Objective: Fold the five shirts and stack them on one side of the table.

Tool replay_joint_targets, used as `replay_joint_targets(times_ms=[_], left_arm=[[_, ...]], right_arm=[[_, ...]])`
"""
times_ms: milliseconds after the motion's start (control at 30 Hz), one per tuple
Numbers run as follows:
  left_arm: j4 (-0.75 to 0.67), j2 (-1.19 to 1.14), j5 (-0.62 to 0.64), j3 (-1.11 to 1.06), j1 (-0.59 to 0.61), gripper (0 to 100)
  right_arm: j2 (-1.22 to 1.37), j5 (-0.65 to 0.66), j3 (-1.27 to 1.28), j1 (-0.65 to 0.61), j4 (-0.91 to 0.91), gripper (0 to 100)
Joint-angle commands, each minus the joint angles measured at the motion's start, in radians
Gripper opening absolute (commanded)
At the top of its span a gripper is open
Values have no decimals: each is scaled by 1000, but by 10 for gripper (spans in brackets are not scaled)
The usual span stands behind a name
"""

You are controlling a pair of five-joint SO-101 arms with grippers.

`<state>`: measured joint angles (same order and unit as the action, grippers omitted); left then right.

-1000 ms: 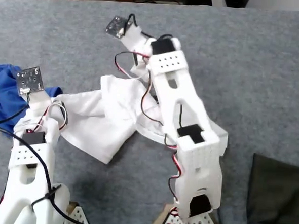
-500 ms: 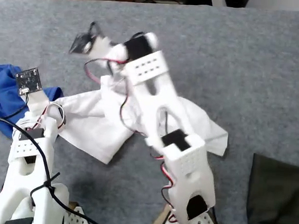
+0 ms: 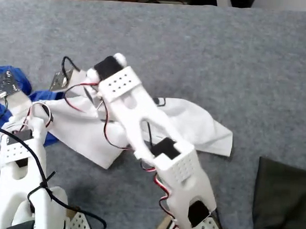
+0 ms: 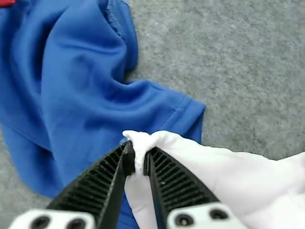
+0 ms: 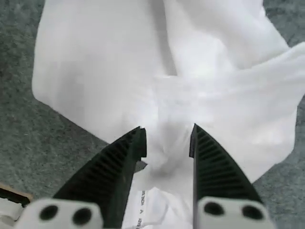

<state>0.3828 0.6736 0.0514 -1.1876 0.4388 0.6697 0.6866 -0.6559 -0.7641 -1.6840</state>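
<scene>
A white shirt (image 3: 194, 127) lies crumpled across the middle of the grey table, reaching left to a blue shirt (image 3: 37, 94). My left gripper (image 4: 136, 155) is shut on a bunched edge of the white shirt (image 4: 209, 167), right over the blue shirt (image 4: 71, 81). My right gripper (image 5: 167, 138) hangs open just above the white shirt (image 5: 109, 62), with cloth between its fingertips but not pinched. In the high view the right arm (image 3: 137, 118) stretches diagonally over the shirt's left half. A dark shirt (image 3: 285, 200) lies at the table's right edge.
Bare grey table (image 3: 224, 56) spreads behind and to the right of the white shirt. The left arm (image 3: 18, 158) stands at the front left, by the blue shirt. A small label (image 5: 139, 210) shows on the white cloth under the right gripper.
The right arm swung left and lowered over the white shirt's left half, uncovering its right part. The left arm shifted left, drawing the white edge toward the blue shirt.
</scene>
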Motion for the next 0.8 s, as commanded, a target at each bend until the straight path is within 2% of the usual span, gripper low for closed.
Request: replay_joint_targets(times_ms=[0, 300, 767], left_arm=[[-18, 5, 6, 55, 18, 19], [-23, 5, 6, 54, 18, 19], [-25, 5, 6, 55, 20, 19]], right_arm=[[28, -29, 7, -16, 80, 159], [48, -63, 10, -107, 87, 159], [177, -71, 51, -35, 213, 159]])
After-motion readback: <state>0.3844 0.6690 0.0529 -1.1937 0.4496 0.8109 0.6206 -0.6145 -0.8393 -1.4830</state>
